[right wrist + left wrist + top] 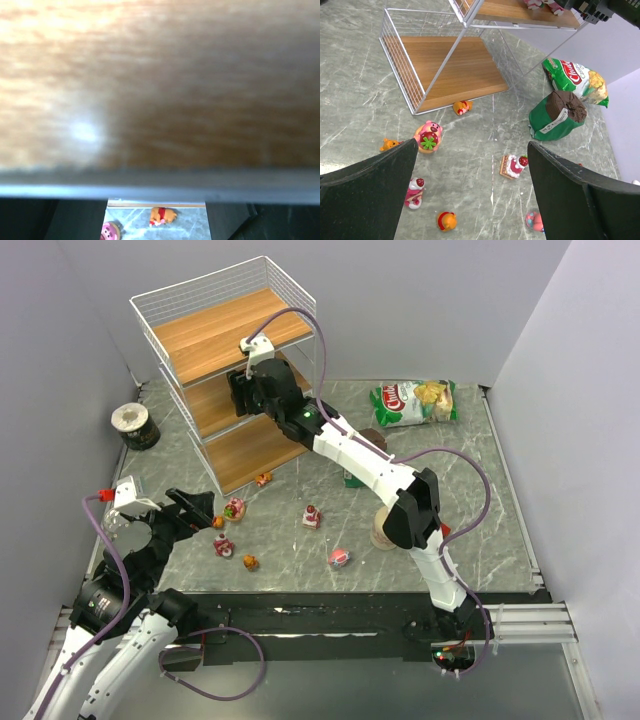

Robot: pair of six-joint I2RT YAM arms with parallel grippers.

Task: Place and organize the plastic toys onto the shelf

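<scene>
The green snack bag [575,82] bears a red logo starting "Chi".

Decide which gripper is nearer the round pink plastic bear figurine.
Left. The left gripper hovers beside the round pink plastic bear figurine; the right gripper is away at the white wire shelf.

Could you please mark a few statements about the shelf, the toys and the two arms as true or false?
1. The right arm reaches into the middle tier of the white wire shelf with wooden tiers. True.
2. The left fingers are shut on a toy. False: they stand wide open, holding nothing.
3. The green crisp bag lies on the shelf's top tier. False: it lies on the grey marble-patterned table, right of the shelf.
4. Several small plastic toys lie scattered on the table. True.
</scene>
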